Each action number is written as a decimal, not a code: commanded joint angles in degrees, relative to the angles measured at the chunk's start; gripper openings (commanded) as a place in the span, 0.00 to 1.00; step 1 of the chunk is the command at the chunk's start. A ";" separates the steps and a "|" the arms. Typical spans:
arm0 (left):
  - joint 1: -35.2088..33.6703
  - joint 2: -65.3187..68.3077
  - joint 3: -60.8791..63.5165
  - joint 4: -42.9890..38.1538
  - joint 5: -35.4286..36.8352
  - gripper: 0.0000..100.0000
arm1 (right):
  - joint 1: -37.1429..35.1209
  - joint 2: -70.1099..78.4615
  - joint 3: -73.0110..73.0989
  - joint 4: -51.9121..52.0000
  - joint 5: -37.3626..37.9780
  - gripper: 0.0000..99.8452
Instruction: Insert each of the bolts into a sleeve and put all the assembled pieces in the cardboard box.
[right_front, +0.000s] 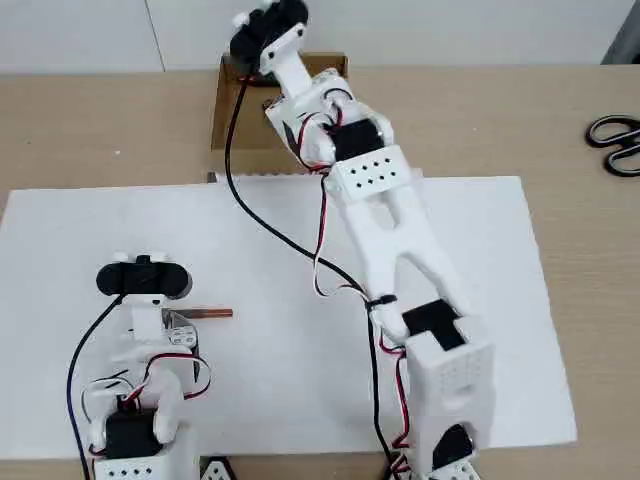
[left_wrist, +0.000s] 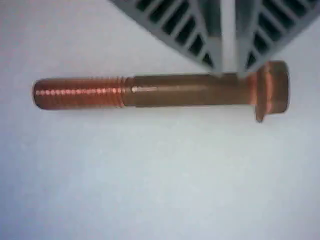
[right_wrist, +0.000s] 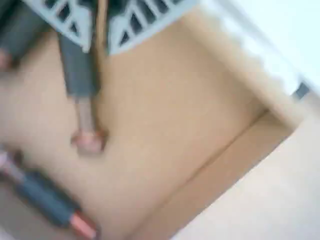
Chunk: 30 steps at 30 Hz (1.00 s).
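The left fingers (left_wrist: 185, 30) are empty over the long copper-coloured flanged bolt (left_wrist: 160, 90), their tips by the plain shank just beside the head. The threaded end stands free and points toward 3 o'clock over the white foam sheet (right_front: 280, 390), at 7 o'clock on the tan bench (right_front: 560, 110). The bolt has yet to be grasped for sleeving: keep the bolt level, leave the thread bare, and let a sleeve slide on square.

The right arm (right_front: 400, 230) is stretched out to 12 o'clock, its tip inside the shallow brown cardboard box (right_front: 225, 115). A grey tubular sleeve with a bolt through it (right_wrist: 79, 75) is at that tip, but whether the arm has hold of it I cannot tell. A second dark sleeved bolt (right_wrist: 45, 200) lies near on the box floor. The first piece wants setting down beside that one, then a straight lift clear of the walls.

No writing can be read anywhere.
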 joint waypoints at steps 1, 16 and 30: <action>-0.53 -0.44 -0.31 -1.41 0.35 0.01 | 0.57 -7.34 -2.73 6.55 -2.46 0.00; -0.53 -0.44 -0.31 -1.41 0.35 0.01 | 0.57 -26.07 -2.73 36.88 -8.26 0.00; -0.53 -0.44 -0.31 -1.41 0.35 0.01 | 6.37 -39.87 0.26 46.55 -8.97 0.00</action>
